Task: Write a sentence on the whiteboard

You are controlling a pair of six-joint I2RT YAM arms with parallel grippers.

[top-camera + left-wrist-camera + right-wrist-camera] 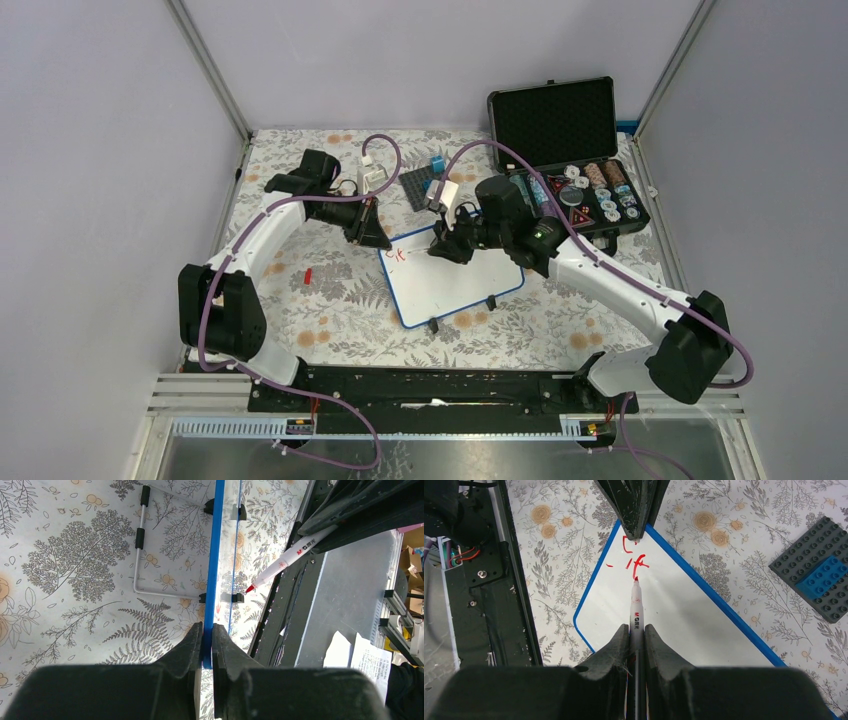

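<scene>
The whiteboard stands tilted on the flowered tabletop, white with a blue rim. A few red marks sit near its far left corner. My left gripper is shut on the whiteboard's blue rim at that corner, also seen as the left gripper from above. My right gripper is shut on a white marker, its red tip a little off the whiteboard by the marks. The marker also shows in the left wrist view, tip near the board. From above, the right gripper hovers over the board's far edge.
An open black foam-lined case with spools and small parts stands at the back right. A dark grey brick plate with a blue brick lies behind the board. A small red piece lies left of the board. Metal frame posts border the table.
</scene>
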